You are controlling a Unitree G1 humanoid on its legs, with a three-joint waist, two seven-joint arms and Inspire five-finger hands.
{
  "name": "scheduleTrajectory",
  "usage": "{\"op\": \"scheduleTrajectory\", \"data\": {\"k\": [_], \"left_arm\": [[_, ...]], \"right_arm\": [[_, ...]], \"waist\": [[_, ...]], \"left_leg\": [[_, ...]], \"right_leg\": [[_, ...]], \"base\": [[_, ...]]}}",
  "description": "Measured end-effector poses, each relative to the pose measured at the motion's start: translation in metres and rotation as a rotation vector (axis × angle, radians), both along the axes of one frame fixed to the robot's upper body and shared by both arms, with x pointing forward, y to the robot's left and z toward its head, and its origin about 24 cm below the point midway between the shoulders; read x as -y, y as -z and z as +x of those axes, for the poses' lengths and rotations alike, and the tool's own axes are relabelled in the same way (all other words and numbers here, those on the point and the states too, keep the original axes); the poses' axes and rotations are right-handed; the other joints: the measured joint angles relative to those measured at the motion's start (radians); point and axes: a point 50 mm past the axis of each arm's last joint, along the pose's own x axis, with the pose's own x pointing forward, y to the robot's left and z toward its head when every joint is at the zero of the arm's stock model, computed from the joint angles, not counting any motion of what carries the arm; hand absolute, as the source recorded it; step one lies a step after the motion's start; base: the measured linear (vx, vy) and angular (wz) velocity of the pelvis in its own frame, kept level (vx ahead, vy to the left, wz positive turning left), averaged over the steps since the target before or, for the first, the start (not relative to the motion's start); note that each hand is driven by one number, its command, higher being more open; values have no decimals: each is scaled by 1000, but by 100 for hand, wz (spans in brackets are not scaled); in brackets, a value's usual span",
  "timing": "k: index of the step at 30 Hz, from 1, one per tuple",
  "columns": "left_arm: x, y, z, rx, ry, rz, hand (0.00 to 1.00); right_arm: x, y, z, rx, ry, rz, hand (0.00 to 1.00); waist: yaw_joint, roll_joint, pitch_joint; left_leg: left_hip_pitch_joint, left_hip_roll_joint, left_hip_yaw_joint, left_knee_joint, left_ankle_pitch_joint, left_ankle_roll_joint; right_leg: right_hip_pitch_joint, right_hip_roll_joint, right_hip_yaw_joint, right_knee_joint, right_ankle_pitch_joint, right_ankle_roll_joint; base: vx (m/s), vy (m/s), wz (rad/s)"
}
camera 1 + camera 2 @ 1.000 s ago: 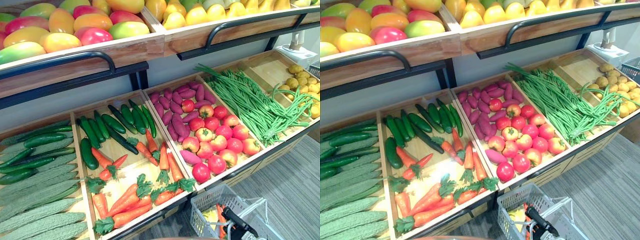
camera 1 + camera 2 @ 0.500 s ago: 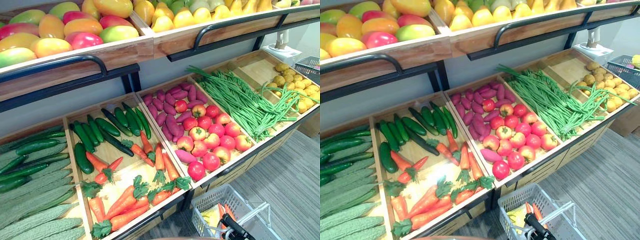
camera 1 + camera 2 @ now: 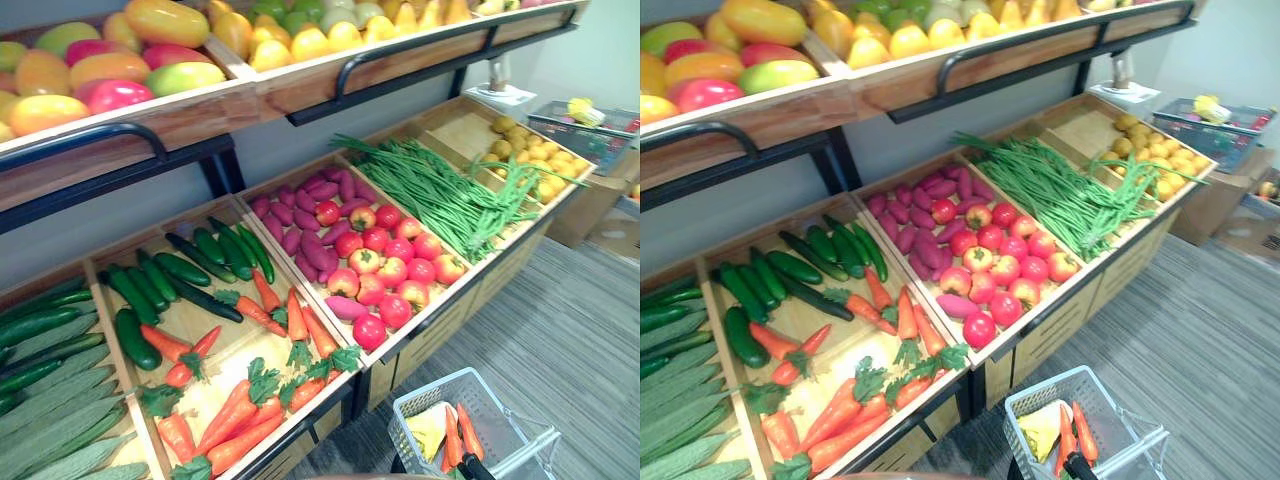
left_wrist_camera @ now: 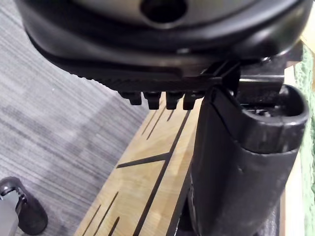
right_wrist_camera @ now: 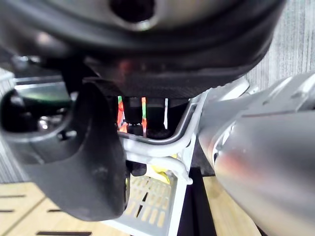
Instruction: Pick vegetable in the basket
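Grips the wire handle of the grey basket with the right hand, fingers and thumb curled round it, at the lower right of the head views. Carries two carrots and a yellow piece inside that basket, with more carrots lying in the wooden crate at lower left. Holds nothing in the left hand, fingers relaxed.

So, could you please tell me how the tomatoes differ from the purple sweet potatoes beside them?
The tomatoes are round and red, some with yellowish patches; the purple sweet potatoes are elongated and magenta. The tomatoes fill the front of the compartment, the purple sweet potatoes mostly its back. Both lie loose in one wooden compartment.
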Motion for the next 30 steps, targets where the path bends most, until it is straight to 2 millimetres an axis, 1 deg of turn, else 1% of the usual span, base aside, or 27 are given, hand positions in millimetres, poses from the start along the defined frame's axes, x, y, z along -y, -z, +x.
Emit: {"op": "scheduleTrajectory", "data": {"k": [1,2,3,4,5,6,7,8,9,10,11,12,13,14,16,18,19,20,21,22,23,24,25,27,28,29,30], "left_arm": [[4,0,-3,-7,-6,-8,100],[13,2,-7,-11,-15,-22,100],[14,2,-8,-11,-17,-24,100],[14,2,-6,-2,-15,-21,100],[9,-1,-8,-2,-8,-3,100],[13,0,-9,-5,-17,-14,100],[17,1,-9,-7,-29,-21,100],[31,6,-10,-6,-63,-50,100],[39,9,-7,4,-76,-66,100],[36,8,-6,7,-71,-62,100],[31,7,-7,2,-68,-55,100],[36,8,-7,2,-80,-69,100],[41,10,-6,-4,-90,-89,100],[41,11,-7,-23,-111,-99,100],[40,9,-13,-36,-118,-83,100],[41,10,-9,-49,-54,-98,100],[47,17,7,-70,144,-188,100],[48,22,28,-39,237,-216,100],[56,30,69,48,342,-253,100],[56,31,78,85,296,-244,100],[48,28,78,89,315,-210,100],[42,27,85,110,346,-209,100],[40,28,92,113,351,-205,100],[42,28,133,196,409,-199,100],[43,27,143,220,421,-198,100],[42,26,158,251,442,-189,100],[39,25,160,266,437,-183,100]], "right_arm": [[1,-1,0,10,15,-10,0],[5,-2,7,38,20,-20,0],[4,-2,14,59,26,-20,0],[8,-4,21,93,48,-37,0],[8,-3,16,80,48,-28,0],[11,-4,16,74,46,-29,0],[12,-4,20,81,41,-29,0],[12,-5,30,100,30,-27,0],[10,-5,40,103,17,-11,0],[6,-2,35,78,10,1,0],[3,2,21,27,51,3,0],[9,0,24,36,36,-11,0],[11,-2,29,42,7,-21,0],[11,-3,33,46,-29,-27,0],[6,-1,30,35,-63,-19,0],[5,1,18,-3,-62,-9,0],[0,3,12,-37,-93,11,0],[-6,6,6,-67,-119,32,0],[-18,10,-5,-108,-112,80,0],[-22,11,-8,-115,-107,92,0],[-25,12,-12,-119,-102,99,0],[-27,12,-13,-107,-96,99,0],[-28,12,-12,-104,-95,99,0],[-27,12,-14,-106,-93,96,0],[-27,12,-13,-106,-94,96,0],[-28,12,-11,-105,-98,100,0],[-29,12,-8,-106,-111,105,0]], "waist": [[-4,1,1],[-3,35,6],[-8,42,23],[-35,32,56],[-50,-9,65],[-42,-23,66],[-42,-24,65],[-35,-17,63],[-23,26,78],[-32,10,86],[-39,-30,88],[-38,-31,86],[-38,-15,84],[-41,-16,83],[-40,-31,83],[-42,-28,80],[-50,-36,77],[-51,-48,69],[-54,-76,50],[-50,-84,42],[-49,-92,30],[-69,-104,15],[-77,-103,12],[-90,-105,16],[-91,-106,19],[-93,-115,27],[-94,-118,30]], "left_leg": [[-13,-22,28,0,-20,30],[-36,12,76,-27,-26,72],[-35,36,128,-26,-14,80],[-25,51,179,-8,-7,72],[-26,12,203,24,-1,53],[-38,-12,221,31,-9,43],[-49,-23,235,24,-20,46],[-70,-28,237,-21,-32,77],[-80,20,318,-29,54,93],[-77,14,336,2,56,76],[-78,-10,360,48,45,73],[-92,-14,399,64,41,66],[-96,3,420,60,43,63],[-100,19,439,42,50,71],[-101,25,451,40,53,64],[-114,41,452,56,63,50],[-122,51,453,65,67,46],[-125,56,453,72,70,42],[-127,63,455,81,70,44],[-127,65,447,85,69,44],[-122,74,466,96,62,45],[-126,88,508,105,57,44],[-129,90,518,107,56,43],[-146,104,531,139,44,37],[-151,111,526,167,38,30],[-164,118,443,237,50,63],[-179,121,275,304,48,61]], "right_leg": [[-21,-1,-49,1,-94,53],[-51,17,-158,62,-176,8],[-79,12,-195,182,-172,-53],[-113,-34,-235,488,-222,-115],[-93,-87,-258,587,-242,-81],[-83,-81,-270,526,-258,-66],[-70,-61,-262,451,-248,-60],[-45,11,-217,264,-164,-44],[-64,-7,-270,414,-262,-108],[-67,-91,-317,602,-337,-129],[-1,-177,-330,635,-377,-34],[39,-110,-304,456,-384,-24],[67,-61,-271,354,-340,-45],[120,9,-223,176,-232,-48],[146,49,-184,67,-169,-84],[143,66,-168,40,-155,-87],[138,71,-166,38,-152,-85],[133,73,-164,36,-151,-85],[130,77,-161,34,-154,-88],[131,81,-159,33,-156,-91],[131,85,-154,26,-158,-95],[132,90,-159,7,-159,-95],[131,91,-163,3,-159,-95],[105,90,-158,1,-158,-95],[103,90,-150,1,-157,-98],[103,90,-106,5,-128,-116],[105,86,-49,20,-111,-122]], "base": [[-73,129,-95],[-75,143,-103],[-65,160,-80],[-17,87,-36],[-24,66,-44],[-39,19,-59],[-174,0,-121],[-177,16,-145],[-181,11,-122],[-38,-22,-65],[-70,-133,-54],[-70,-155,-80],[-148,-156,-124],[-131,-86,-102],[-170,-130,-75],[-145,-133,-27],[-125,-112,-9],[-184,-144,-10],[-158,-106,-16],[-122,-69,-50],[-39,-42,-65],[-15,-44,-60],[-20,-61,-35],[-27,-33,-27],[-2,-13,-41],[14,-34,-77],[23,-41,-93]]}}
